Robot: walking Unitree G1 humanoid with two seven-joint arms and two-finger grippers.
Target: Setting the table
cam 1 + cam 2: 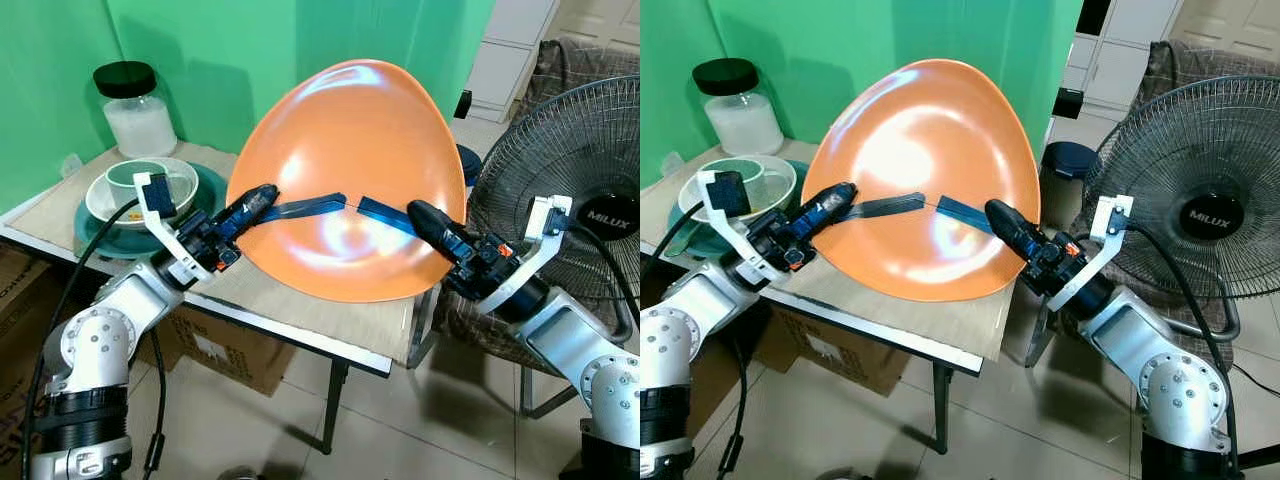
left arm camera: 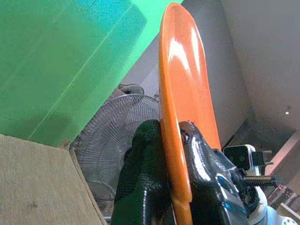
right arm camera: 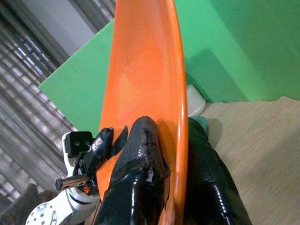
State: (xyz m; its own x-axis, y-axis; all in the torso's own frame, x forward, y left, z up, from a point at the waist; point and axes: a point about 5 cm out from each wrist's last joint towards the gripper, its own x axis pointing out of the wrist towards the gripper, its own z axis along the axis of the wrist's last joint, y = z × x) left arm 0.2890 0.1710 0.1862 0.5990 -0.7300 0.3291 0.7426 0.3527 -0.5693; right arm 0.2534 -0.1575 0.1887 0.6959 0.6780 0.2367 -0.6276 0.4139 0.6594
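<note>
Both grippers hold one big orange plate (image 1: 350,180) up off the table (image 1: 330,315), tilted so its glossy hollow faces the camera and its lower rim hangs just over the table's front edge. At the plate's left rim the left gripper (image 1: 262,205) pinches it; the left wrist view shows one black finger (image 2: 140,183) on each face of the rim, pressed against it. At the right rim the right gripper (image 1: 425,218) does likewise, with the rim caught between its two fingers (image 3: 136,173) in the right wrist view. Blue-black streaks across the plate's middle look like two strips of dark tape stuck to it. On the table's far left corner, well apart from the plate, a white bowl (image 1: 120,205) sits on a teal dish (image 1: 215,185) with a green cup (image 1: 135,178) inside it. Behind these, a glass jar (image 1: 135,110) with a black lid stands against a green backdrop (image 1: 250,50). A standing fan (image 1: 580,190) stands right of the table, behind the right arm, and a cardboard box (image 1: 225,350) rests on the floor below the tabletop.
</note>
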